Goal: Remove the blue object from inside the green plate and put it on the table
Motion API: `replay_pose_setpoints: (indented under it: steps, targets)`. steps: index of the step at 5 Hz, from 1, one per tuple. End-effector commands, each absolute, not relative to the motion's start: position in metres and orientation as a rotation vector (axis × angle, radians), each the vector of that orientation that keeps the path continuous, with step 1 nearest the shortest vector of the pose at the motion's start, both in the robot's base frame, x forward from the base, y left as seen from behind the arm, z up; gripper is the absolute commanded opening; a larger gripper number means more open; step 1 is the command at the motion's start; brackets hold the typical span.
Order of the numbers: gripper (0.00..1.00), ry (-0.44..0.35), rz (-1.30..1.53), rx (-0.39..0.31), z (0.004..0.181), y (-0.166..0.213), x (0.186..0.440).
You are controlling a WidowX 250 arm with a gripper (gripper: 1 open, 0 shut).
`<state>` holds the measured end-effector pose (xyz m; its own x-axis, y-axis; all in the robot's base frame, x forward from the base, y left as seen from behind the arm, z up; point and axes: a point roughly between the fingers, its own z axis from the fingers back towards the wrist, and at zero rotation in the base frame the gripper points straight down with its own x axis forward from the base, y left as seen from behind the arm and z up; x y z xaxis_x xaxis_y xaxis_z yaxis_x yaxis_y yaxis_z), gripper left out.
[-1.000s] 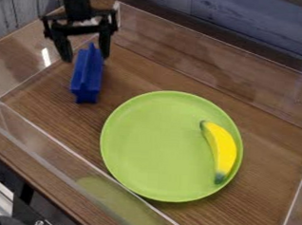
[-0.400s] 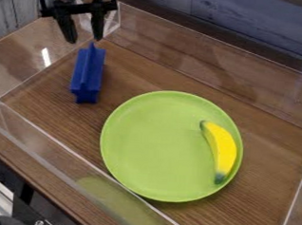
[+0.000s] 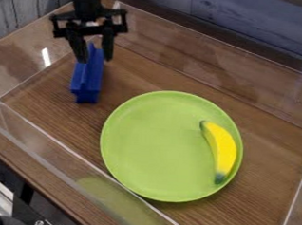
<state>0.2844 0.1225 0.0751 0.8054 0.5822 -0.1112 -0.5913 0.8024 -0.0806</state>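
The blue object (image 3: pixel 87 78) lies on the table (image 3: pixel 182 73), left of the green plate (image 3: pixel 145 147) and apart from its rim. My gripper (image 3: pixel 90 50) hangs pointing down over the block's far end. Its black fingers (image 3: pixel 110 44) are spread apart, the left one over the block's far end and the right one just past its right edge, so the gripper is open and grips nothing. The plate holds only a yellow banana (image 3: pixel 219 151) near its right rim.
Clear acrylic walls (image 3: pixel 43 152) bound the wooden surface at the front, left and back. Bare wood shows between the plate and the back wall. A dark panel stands beyond the far wall.
The gripper rose from the block, then came back down a little to the right over its far end. The blue object, plate and banana stayed put.
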Motion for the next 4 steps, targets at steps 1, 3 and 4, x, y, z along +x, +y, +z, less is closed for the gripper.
replay_pose_setpoints:
  steps: [1,3,4]
  targets:
    - [1.00,0.022,0.617,-0.099,0.078,0.120,0.288]
    - [1.00,0.010,0.428,-0.102,0.100,0.127,0.287]
    - [1.00,0.005,0.446,-0.104,0.105,0.126,0.286]
